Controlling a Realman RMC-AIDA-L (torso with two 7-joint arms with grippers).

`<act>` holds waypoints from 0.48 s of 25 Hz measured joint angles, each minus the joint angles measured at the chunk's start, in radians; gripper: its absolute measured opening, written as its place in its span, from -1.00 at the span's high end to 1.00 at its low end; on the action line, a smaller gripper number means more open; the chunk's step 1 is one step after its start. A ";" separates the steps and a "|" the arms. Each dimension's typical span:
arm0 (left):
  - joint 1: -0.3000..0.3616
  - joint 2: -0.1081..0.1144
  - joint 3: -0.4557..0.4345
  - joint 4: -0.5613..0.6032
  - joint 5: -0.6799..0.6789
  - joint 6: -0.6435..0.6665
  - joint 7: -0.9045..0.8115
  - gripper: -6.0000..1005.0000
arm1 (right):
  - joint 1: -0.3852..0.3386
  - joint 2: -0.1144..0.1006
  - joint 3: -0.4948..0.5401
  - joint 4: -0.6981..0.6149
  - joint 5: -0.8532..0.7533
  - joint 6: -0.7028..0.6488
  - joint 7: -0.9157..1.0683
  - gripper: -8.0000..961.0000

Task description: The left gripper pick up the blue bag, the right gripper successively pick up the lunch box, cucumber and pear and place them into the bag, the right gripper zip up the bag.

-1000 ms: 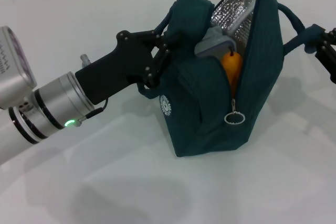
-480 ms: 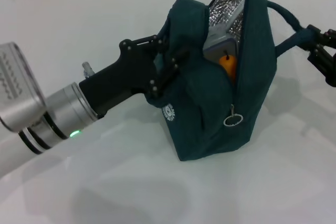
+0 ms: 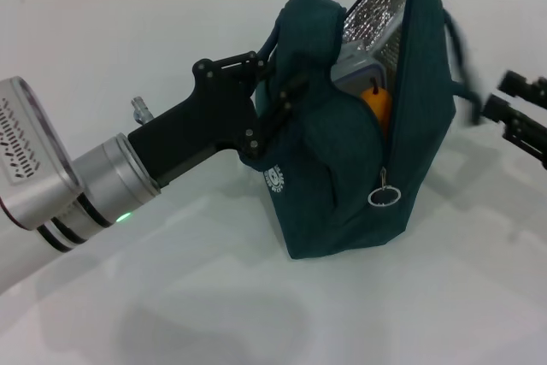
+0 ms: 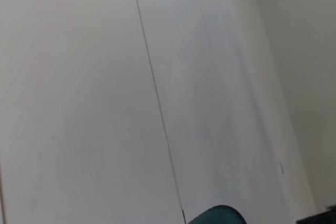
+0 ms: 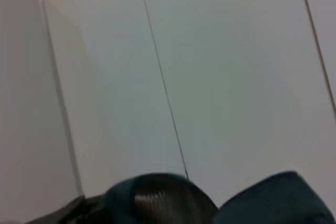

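Gripping one padded handle, the left gripper [image 3: 267,100] has its black fingers closed on the blue bag [image 3: 359,143], which stands upright on the white bench toward the far edge, a little right of the middle. The bag's mouth gapes at the top, showing silver foil lining. Inside it I can see the grey-blue lid of the lunch box [image 3: 355,70] and, just under it, the orange-yellow pear [image 3: 379,102] pressed against the zipper opening. The cucumber I cannot make out; it may be hidden deeper in the bag, since none lies on the bench.

So the loading looks finished or nearly so, and the zipping is what remains: the zipper is drawn only part of the way, its ring pull [image 3: 382,197] hanging low on the near face of the bag.

The right gripper [image 3: 517,117] hangs at the right edge of the bench, just beside the bag's other handle but apart from it, fingers spread and holding nothing. It is nowhere near the pull.
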State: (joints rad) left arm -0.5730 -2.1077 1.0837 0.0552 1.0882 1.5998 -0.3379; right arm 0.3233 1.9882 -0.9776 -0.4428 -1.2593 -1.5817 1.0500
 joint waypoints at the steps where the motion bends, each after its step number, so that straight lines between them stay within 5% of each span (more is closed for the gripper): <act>1: 0.000 0.000 0.000 0.001 0.000 0.001 0.001 0.46 | -0.014 0.002 0.011 0.001 0.004 -0.015 0.006 0.11; 7: 0.004 0.000 -0.001 -0.007 -0.001 0.004 0.036 0.45 | -0.069 0.011 0.050 0.008 -0.031 -0.152 0.003 -0.01; 12: -0.003 0.000 0.001 -0.010 0.006 0.002 0.039 0.44 | -0.018 0.018 -0.020 0.009 -0.197 -0.166 0.005 0.00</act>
State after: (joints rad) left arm -0.5763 -2.1076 1.0851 0.0450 1.0942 1.6023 -0.2986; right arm 0.3056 2.0063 -0.9977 -0.4342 -1.4568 -1.7482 1.0552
